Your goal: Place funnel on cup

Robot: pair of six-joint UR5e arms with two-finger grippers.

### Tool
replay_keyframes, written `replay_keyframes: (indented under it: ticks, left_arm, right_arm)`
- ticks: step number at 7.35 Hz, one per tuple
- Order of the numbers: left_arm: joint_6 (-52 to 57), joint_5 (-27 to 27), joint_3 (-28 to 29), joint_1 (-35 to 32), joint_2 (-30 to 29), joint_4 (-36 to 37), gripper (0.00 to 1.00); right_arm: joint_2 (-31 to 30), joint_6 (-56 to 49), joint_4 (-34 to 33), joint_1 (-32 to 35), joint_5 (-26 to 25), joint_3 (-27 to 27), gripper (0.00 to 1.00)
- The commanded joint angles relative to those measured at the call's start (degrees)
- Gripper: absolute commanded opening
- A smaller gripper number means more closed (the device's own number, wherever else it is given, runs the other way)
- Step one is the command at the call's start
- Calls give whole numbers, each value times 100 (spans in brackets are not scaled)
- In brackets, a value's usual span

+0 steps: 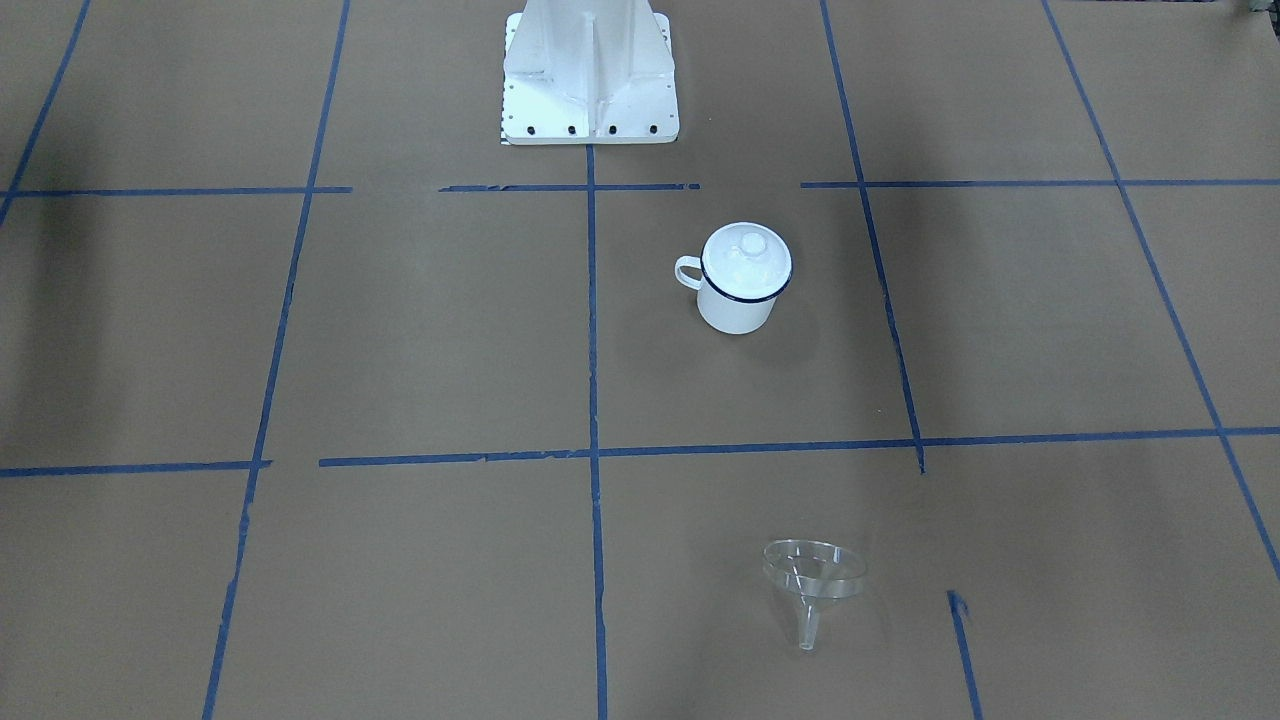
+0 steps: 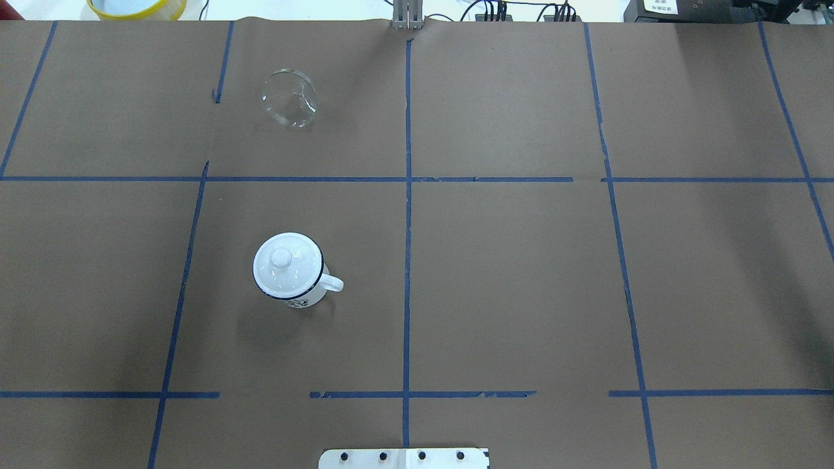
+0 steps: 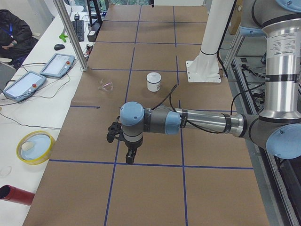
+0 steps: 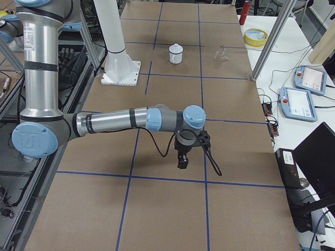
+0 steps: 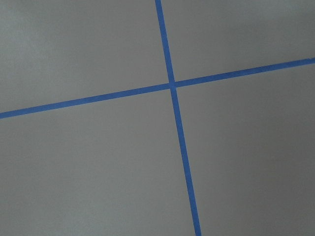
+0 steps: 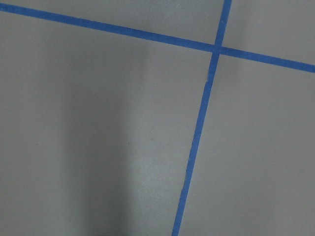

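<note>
The clear funnel (image 1: 812,580) lies tilted on the brown table, far from the robot base; it also shows in the overhead view (image 2: 290,98). The white mug with a dark blue rim (image 1: 740,295) stands upright nearer the base, also in the overhead view (image 2: 293,277). A round white knobbed lid (image 2: 281,260) sits on it. The left gripper (image 3: 129,157) shows only in the exterior left view, hanging over the table far from both; I cannot tell if it is open. The right gripper (image 4: 182,163) shows only in the exterior right view; I cannot tell its state either.
The white robot pedestal (image 1: 590,90) stands at the table's edge behind the mug. A yellow bowl (image 2: 137,6) sits off the far left corner. A metal pole (image 3: 70,37) and teach pendants (image 3: 57,65) stand beside the table. Blue tape lines grid the surface.
</note>
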Motion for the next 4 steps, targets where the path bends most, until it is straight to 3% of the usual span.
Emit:
replay_keyframes:
  ticks: [1, 4]
  left_arm:
    - [24, -5, -41, 0, 8, -3, 100]
    - [7, 21, -50, 18, 0, 6, 100]
  right_arm:
    - [8, 0, 0, 0, 0, 0, 100]
    - [-1, 0, 0, 0, 0, 0, 100]
